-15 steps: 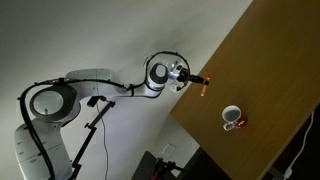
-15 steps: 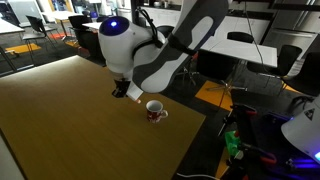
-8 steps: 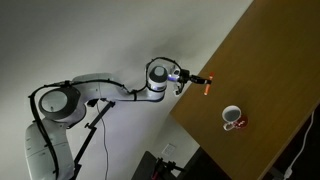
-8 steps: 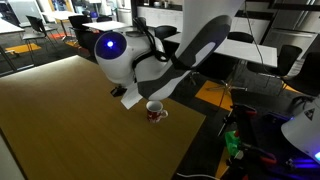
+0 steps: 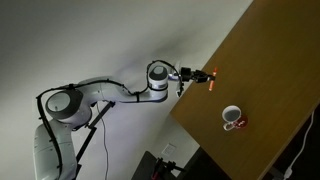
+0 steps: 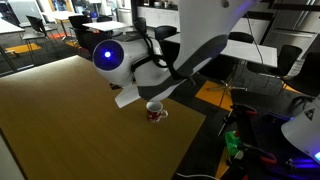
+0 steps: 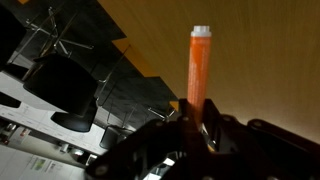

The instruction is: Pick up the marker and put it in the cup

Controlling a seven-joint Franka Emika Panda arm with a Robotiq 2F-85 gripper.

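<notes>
The marker [image 7: 198, 68] is a thin orange-red stick with a white tip. In the wrist view it stands up from between my fingers, over the brown table. My gripper [image 7: 197, 122] is shut on it. In an exterior view the gripper [image 5: 205, 76] holds the marker [image 5: 214, 81] above the table's edge, up and to the left of the cup [image 5: 232, 117]. The cup is a white mug with a dark inside and reddish marks. In an exterior view the cup [image 6: 155, 110] stands near the table's right edge, just below my arm; the marker is hidden there.
The brown wooden table [image 5: 270, 80] fills the right of an exterior view; its edge runs diagonally below the gripper. In an exterior view the table [image 6: 70, 130] is backed by office desks and chairs [image 6: 250, 45]. The floor below the edge shows in the wrist view [image 7: 60, 70].
The gripper has moved with the marker up and to the right, further over the table. In an exterior view the arm has turned, above the cup.
</notes>
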